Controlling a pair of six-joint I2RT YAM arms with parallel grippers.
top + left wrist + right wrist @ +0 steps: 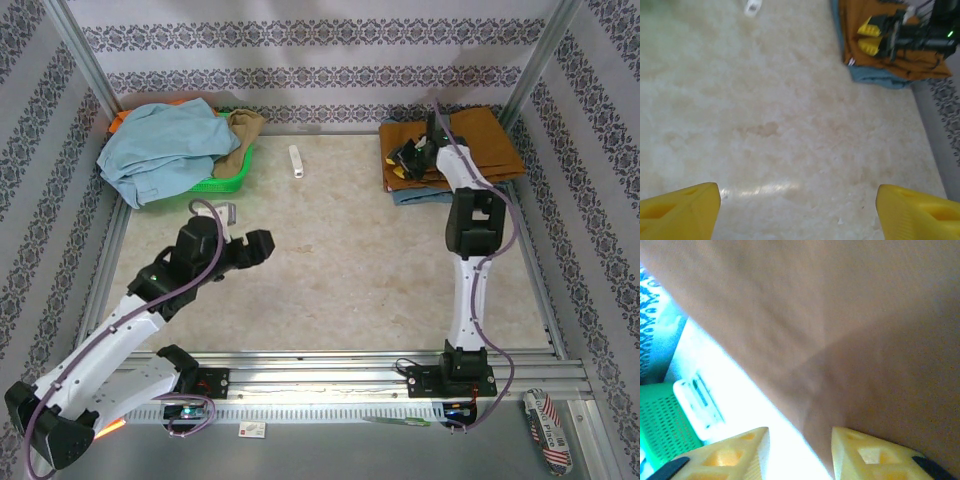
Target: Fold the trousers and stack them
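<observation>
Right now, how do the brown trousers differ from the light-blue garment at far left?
The trousers are folded flat; the light-blue garment is a crumpled heap.
The trousers lie on a folded blue piece, far right; the garment spills over a green basket, far left.
The right tool is over the trousers; the left tool is well clear of the garment.
Shared: both are cloth at the far edge of the table.

Trousers [495, 145] far right, atop another folded garment [420, 196]; basket [225, 182] far left (clothes [160, 150] heaped in); small object [296, 161] between.
</observation>
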